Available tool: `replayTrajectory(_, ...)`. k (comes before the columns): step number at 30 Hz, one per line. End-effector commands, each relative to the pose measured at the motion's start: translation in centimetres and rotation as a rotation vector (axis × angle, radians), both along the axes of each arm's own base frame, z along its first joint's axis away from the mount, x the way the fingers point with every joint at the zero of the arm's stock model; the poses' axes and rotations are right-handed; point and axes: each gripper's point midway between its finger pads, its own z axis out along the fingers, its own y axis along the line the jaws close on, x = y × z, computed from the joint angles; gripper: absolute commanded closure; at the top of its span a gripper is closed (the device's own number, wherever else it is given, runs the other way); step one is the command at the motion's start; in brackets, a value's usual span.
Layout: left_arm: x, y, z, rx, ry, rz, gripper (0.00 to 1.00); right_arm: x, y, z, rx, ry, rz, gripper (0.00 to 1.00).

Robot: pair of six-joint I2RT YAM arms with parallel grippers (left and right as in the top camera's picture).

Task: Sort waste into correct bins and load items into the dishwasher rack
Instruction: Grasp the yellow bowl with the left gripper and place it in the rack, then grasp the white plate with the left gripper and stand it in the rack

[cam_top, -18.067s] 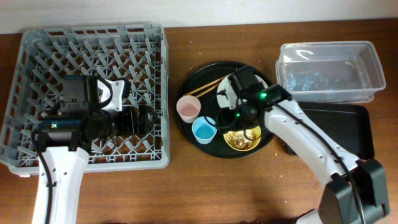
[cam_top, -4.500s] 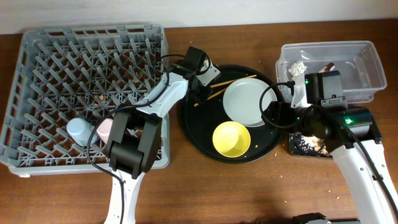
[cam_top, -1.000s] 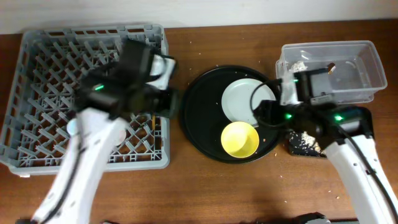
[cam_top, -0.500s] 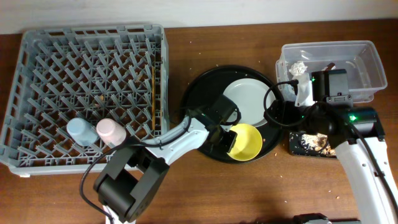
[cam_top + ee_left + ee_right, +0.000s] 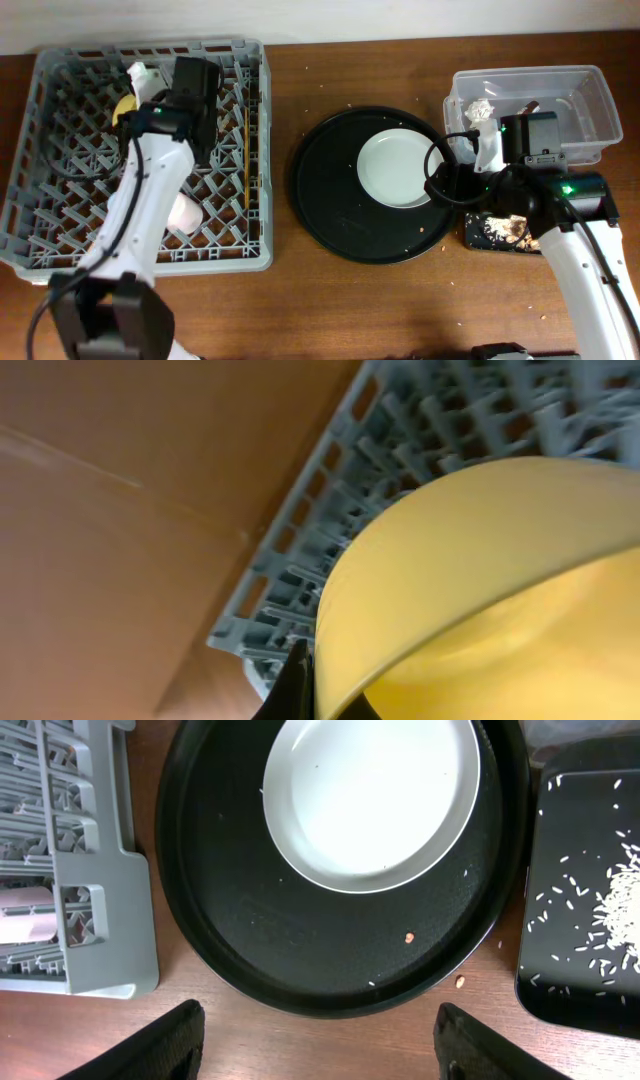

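My left gripper (image 5: 131, 93) is shut on the rim of the yellow bowl (image 5: 123, 104), held on edge over the far left of the grey dishwasher rack (image 5: 60, 60). In the left wrist view the bowl (image 5: 480, 580) fills the lower right of the frame, between two dark fingertips (image 5: 298, 682). A pink cup (image 5: 183, 213) and the chopsticks (image 5: 246, 150) lie in the rack. The pale plate (image 5: 400, 168) rests on a round black tray (image 5: 330, 215). My right gripper (image 5: 438, 186) hovers open at the plate's right edge, its fingers (image 5: 150, 1045) empty.
The clear tub (image 5: 590, 90) at the back right holds a white tissue (image 5: 481, 108) and a wrapper (image 5: 530, 104). The shallow black tray (image 5: 560, 960) in front of it holds pale food scraps (image 5: 625, 910). Crumbs dot the round tray and the table.
My left arm carried the yellow bowl off the round tray to the rack's far left, its gripper shut on the rim. The right arm rose and moved to the right.
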Motion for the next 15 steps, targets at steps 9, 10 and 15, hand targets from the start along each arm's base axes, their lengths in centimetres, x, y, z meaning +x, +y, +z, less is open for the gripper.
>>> replayTrajectory(9,1.1,2.3,-5.4,0.1,0.105,0.101,1.0,0.4,0.0,-0.3,0.002,0.012,0.004,0.26)
replayTrajectory(10,1.3,2.2,-6.2,0.081,0.098,0.107,1.0,0.4,0.0,-0.3,0.002,0.012,0.004,0.25)
replayTrajectory(15,2.1,-1.4,-10.5,0.112,0.225,0.023,1.0,0.4,0.0,-0.3,0.002,0.012,0.004,0.26)
